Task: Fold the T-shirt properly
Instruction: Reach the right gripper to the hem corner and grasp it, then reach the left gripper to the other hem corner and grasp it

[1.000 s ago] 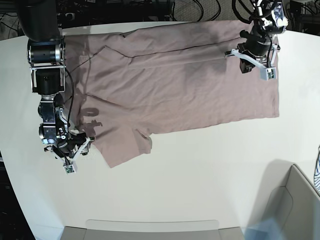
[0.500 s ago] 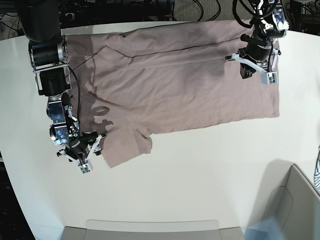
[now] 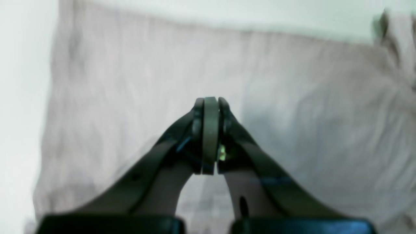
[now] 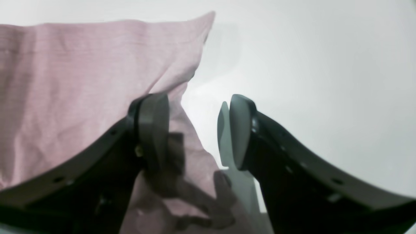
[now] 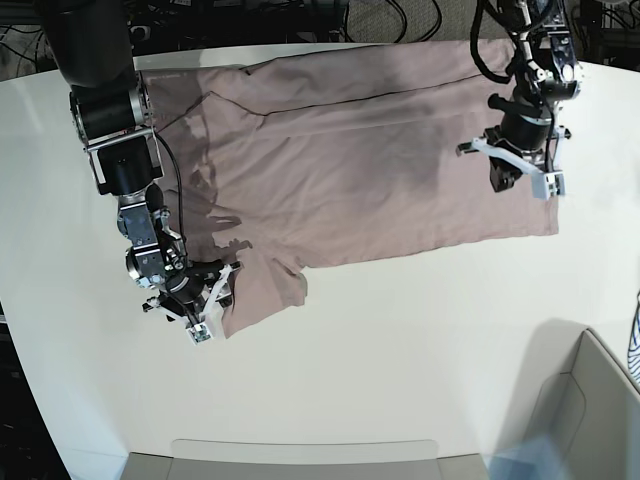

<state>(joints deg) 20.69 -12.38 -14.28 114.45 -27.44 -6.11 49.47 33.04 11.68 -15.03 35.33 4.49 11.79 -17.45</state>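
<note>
T-shirt [image 5: 370, 160], dusty pink, lies spread flat on the white desk [image 5: 420, 360], body running across the far half of the desk, slightly wrinkled. One short sleeve [image 5: 262, 292] sticks out toward the near edge at the base view's left.

Right arm: on the base view's left. It comes down from a thick black segment at the far edge and reaches forward and low in a chain of short links. Right gripper [image 5: 205, 305] sits at the sleeve's outer edge. In the right wrist view the jaws stand wide apart: one finger [image 4: 152, 130] is over the pink cloth, the other over bare desk, with the sleeve's edge running between them. Nothing is clamped. Whether the fingers touch the cloth cannot be told. A pointed corner of fabric [image 4: 208, 18] shows beyond the jaws.

Left arm: on the base view's right, descending from the far edge with the wrist bent downward. Left gripper [image 5: 520, 180] hangs over the T-shirt near its right-hand edge, casting a dark shadow on the fabric beside it. In the left wrist view, which is blurred, the jaws are pressed together pad to pad with no cloth between them; pink fabric fills the background. There is no contact with the cloth.

A grey box corner [image 5: 590, 400] shows at the near right of the desk.
</note>
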